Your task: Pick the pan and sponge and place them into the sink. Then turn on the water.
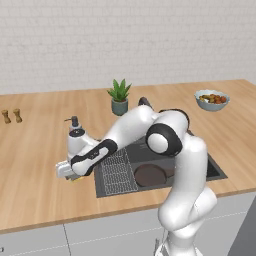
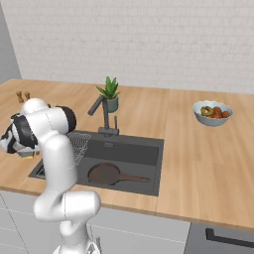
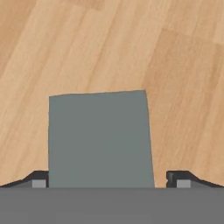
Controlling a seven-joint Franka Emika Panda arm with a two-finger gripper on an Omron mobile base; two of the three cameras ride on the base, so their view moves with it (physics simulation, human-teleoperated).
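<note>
- Sink (image 1: 210,167): dark grey recessed basin set in the wooden table (image 1: 40,170); taken here as the landmark for every place below. A wire-grid rack (image 1: 117,172) fills its left section.
- Pan (image 1: 149,175): round, dark brown, lying flat on the sink floor just right of the rack; in the right base view its short dark handle (image 2: 135,178) points toward the sink's right wall.
- Sponge (image 3: 100,140): grey-green top face up, lying on the table just outside the sink's left rim; in the right base view a sliver of its yellow underside (image 2: 26,155) shows beneath the hand.
- Pincer (image 3: 107,183): low over the table left of the sink, jaws spread wide, one dark fingertip (image 3: 38,179) on each side of the sponge. In the hand view the left tip is right at the sponge's edge and the right tip stands clear of it; whether they touch the table cannot be told.
- Arm (image 1: 125,132): white, reaching from in front of the sink across its left section to the hand at the sponge.
- Faucet (image 2: 101,113): dark grey, angular gooseneck, standing at the sink's back rim; no flow seen from it.
- Soap dispenser (image 1: 75,125): grey with a black pump, on the table behind the sink's left corner, just beyond the hand.
- Potted plant (image 1: 119,97): green spiky leaves in a grey pot, on the table behind the sink.
- Bowl of fruit (image 1: 212,99): pale bowl, well apart from the sink, behind and to its right.
- Two small brown shakers (image 1: 11,116): side by side, far to the sink's left, toward the wall.
</note>
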